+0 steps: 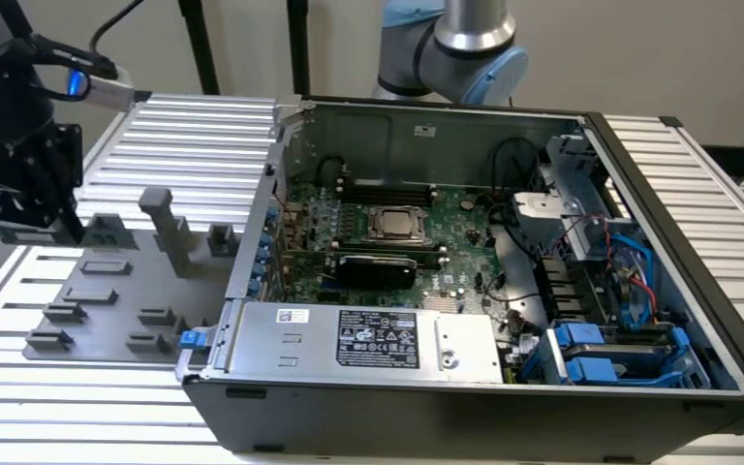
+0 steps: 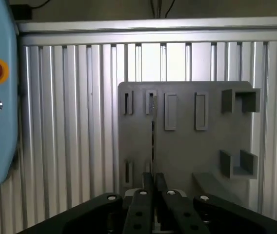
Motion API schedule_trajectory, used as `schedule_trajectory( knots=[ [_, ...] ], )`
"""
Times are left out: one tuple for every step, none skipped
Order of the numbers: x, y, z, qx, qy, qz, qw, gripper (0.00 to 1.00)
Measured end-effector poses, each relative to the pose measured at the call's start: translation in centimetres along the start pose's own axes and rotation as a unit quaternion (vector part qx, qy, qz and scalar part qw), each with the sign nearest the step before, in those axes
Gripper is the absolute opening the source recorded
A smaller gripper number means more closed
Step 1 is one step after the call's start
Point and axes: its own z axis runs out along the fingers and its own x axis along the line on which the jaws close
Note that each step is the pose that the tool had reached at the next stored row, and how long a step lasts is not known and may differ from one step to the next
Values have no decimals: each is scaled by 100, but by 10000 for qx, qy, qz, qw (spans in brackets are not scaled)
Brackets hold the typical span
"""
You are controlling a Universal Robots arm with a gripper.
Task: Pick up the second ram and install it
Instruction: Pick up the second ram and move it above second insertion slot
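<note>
Pick-up stage of memory installation. The black two-fingered gripper [image 2: 153,179] hangs over the flat grey plastic holder plate [image 2: 187,146], which lies on the ribbed aluminium table [image 2: 70,122] at the exterior view's left. The gripper [image 1: 65,225] is well apart from the open black computer case [image 1: 663,194] and the green motherboard [image 1: 456,208] inside it. The second ram [image 2: 152,139], a long, thin, flat circuit-board stick, appears edge-on as a narrow dark line. It runs from above one of the small upright slot blocks on the plate straight into the gap between the fingers. The fingers stand pressed almost together on its two flat faces, so the stick appears to be pinched. It is lifted clear of its blocks. Judged from its form, the stick is light and stiff but brittle. It is likely to pivot if held off-centre, and its chips and contact edge are easily harmed. A hold on the flat faces near mid-length, along the upper edge, seems soundest.
</note>
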Motion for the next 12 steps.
schedule_trajectory(
  knots=[
    [1,-24,-45,1,-2,0,10000,0],
    [2,-51,-91,0,-4,0,10000,0],
    [3,-79,-133,0,-6,-1,10000,0],
    [4,-108,-173,0,-11,-2,10000,0],
    [5,-138,-212,1,-15,-4,10000,0],
    [6,-168,-252,0,-19,-5,10000,0],
    [7,-199,-290,0,-24,-6,10000,0],
    [8,-233,-329,0,-29,-7,10000,0],
    [8,-271,-362,1,-35,-7,10000,0],
    [8,-308,-394,0,-41,-7,10000,0],
    [8,-344,-424,0,-49,-7,10000,0],
    [9,-378,-452,0,-57,-7,10000,0]
  ],
)
